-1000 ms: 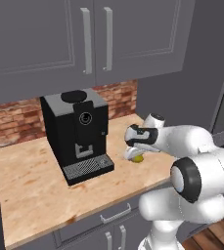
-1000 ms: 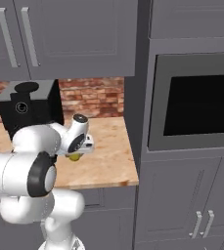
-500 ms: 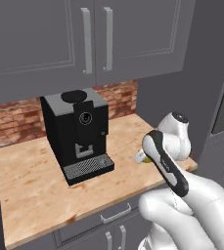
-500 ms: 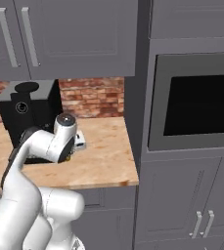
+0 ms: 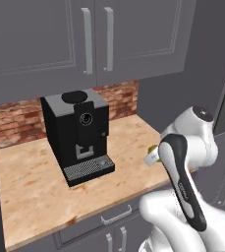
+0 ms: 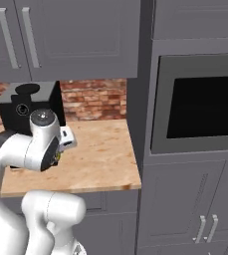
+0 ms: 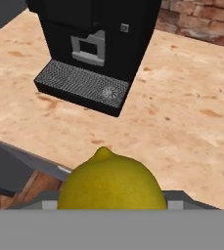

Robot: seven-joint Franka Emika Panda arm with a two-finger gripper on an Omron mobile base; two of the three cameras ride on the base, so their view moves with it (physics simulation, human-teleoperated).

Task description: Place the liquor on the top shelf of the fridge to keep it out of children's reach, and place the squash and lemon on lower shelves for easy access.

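Observation:
A yellow lemon (image 7: 111, 181) sits between the fingers of my gripper (image 7: 112, 204), which is shut on it. The hand hangs above the front right part of the wooden counter (image 7: 182, 122). In the left base view a sliver of the lemon (image 5: 153, 148) peeks out beside the white hand (image 5: 150, 157), behind my folded forearm. In the right base view the hand (image 6: 65, 140) sticks out to the right of my elbow, over the counter. The liquor, the squash and the fridge are out of view.
A black coffee machine (image 5: 78, 135) stands on the counter to the left of the hand, against a brick backsplash (image 5: 13, 123). Grey wall cabinets (image 5: 94, 39) hang above. A built-in oven (image 6: 200, 107) sits in the tall grey unit to the right.
The arm has folded back and upward, and the hand with the lemon has drawn toward the counter's front right. The coffee machine has not moved.

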